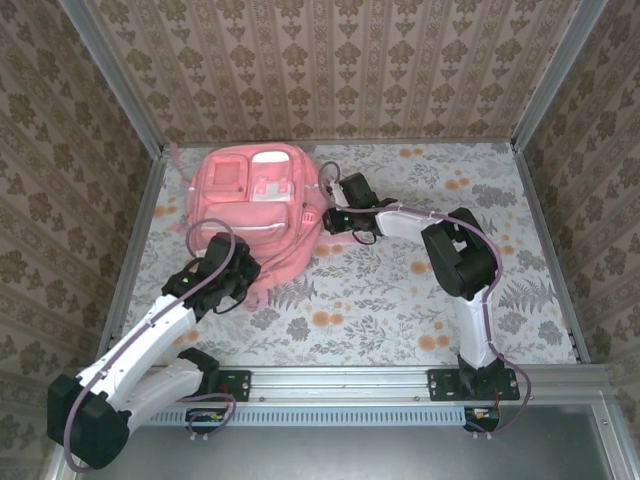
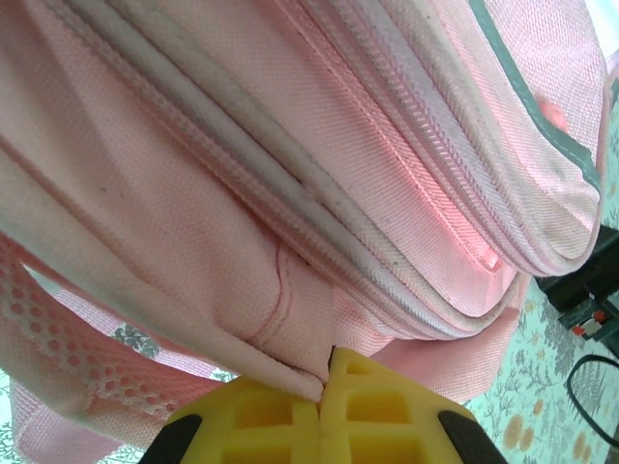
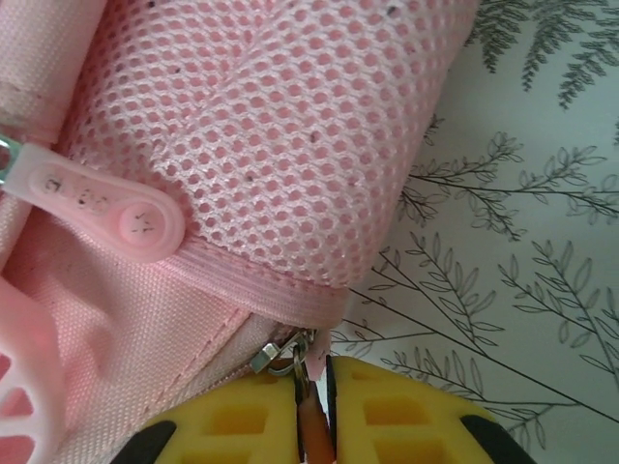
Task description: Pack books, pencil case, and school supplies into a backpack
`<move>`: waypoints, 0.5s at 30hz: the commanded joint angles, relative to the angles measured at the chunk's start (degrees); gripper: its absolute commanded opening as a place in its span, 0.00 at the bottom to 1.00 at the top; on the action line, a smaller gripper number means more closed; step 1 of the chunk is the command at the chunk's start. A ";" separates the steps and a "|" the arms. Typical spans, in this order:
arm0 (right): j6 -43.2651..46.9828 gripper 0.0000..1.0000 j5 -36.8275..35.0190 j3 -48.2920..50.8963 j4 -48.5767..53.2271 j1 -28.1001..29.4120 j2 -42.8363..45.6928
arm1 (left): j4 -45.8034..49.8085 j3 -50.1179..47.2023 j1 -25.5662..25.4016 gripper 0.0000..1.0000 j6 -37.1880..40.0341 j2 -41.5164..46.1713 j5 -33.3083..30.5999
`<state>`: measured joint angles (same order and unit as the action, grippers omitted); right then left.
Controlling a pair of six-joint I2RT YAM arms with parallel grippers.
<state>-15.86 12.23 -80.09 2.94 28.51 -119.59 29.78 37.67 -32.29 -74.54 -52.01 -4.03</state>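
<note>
One zipper pull (image 3: 309,430) pinched, right hand (image 3: 315,387), backpack (image 1: 250,205)

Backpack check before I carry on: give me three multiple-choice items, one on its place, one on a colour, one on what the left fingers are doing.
1. Where on the table does the backpack lie in the top view?
A. far left part
B. near right corner
C. off the table, on the front rail

2. What colour is the mesh pocket in the right wrist view?
A. black
B. pink
C. blue

3. How do the left fingers stand?
A. wide open over bare table
B. closed on a book
C. closed on a fold of backpack fabric

Answers:
1 A, it lies towards the far left corner.
2 B, the mesh is the same pink as the body.
3 C, pink cloth is pinched between the yellow pads.
</note>
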 commanded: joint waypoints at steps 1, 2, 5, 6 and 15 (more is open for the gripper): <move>-2.51 0.28 -8.56 2.27 0.21 -4.60 5.00 | -2.81 1.62 -3.56 0.00 0.74 -0.64 -0.59; -2.35 0.39 -9.14 3.62 -0.43 -4.58 7.07 | -4.81 1.93 -4.84 0.00 -0.19 -2.30 -0.79; -1.05 0.67 -11.24 7.72 -1.42 -4.60 12.92 | -8.78 4.60 -9.97 0.00 -1.20 -7.74 -3.01; -0.44 0.73 -12.21 8.95 -1.12 -4.58 15.09 | -9.51 5.82 -11.70 0.00 -1.26 -9.88 -3.67; 6.18 1.00 -23.17 21.72 -0.73 -5.11 34.84 | -4.16 19.65 -15.76 0.70 8.23 -24.55 -2.99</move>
<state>-13.10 -4.40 -62.13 2.52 23.42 -89.65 25.65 51.18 -47.62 -72.60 -75.90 -5.72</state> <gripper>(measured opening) 0.995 0.464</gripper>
